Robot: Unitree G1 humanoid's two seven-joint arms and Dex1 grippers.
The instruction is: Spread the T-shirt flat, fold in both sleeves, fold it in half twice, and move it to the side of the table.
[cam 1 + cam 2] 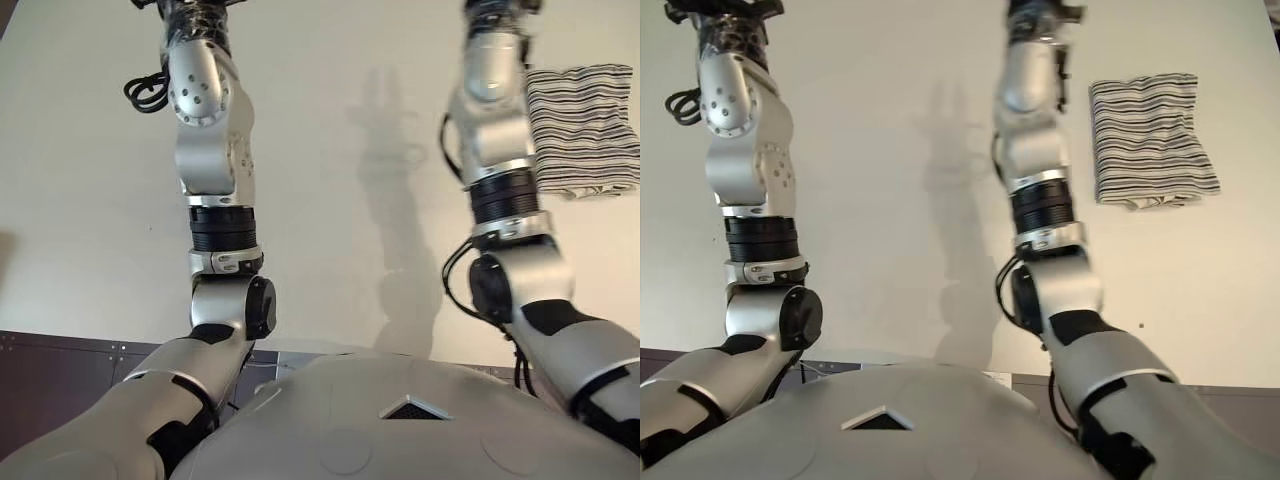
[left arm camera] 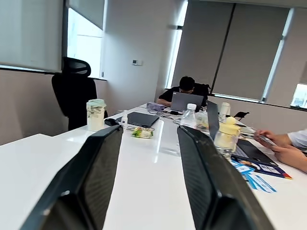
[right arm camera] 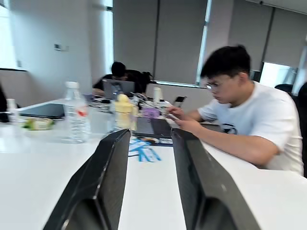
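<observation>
The left gripper (image 2: 148, 139) and right gripper (image 3: 150, 143) are spread, empty, clear of the folded striped T-shirt (image 1: 1150, 140); judging it placed, withdraw the arms without brushing it.

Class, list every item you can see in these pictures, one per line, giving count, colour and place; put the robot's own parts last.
Folded striped cloth T-shirt: one, white with dark stripes, at the table's right side, beside the right arm.
Flat white table: one, white, under both arms.
Looped black cable: one, black, by the left arm.
Clear plastic water bottle: one, clear with white cap, on the far tabletop.
Yellow-lidded plastic bottle: one, yellow, near the water bottle.
Pale green lidded cup: one, green, near the chair.
Black office chair: one, black, by the wall.
Left gripper: one, black, open, over the table.
Right gripper: one, black, open, over the table.
</observation>
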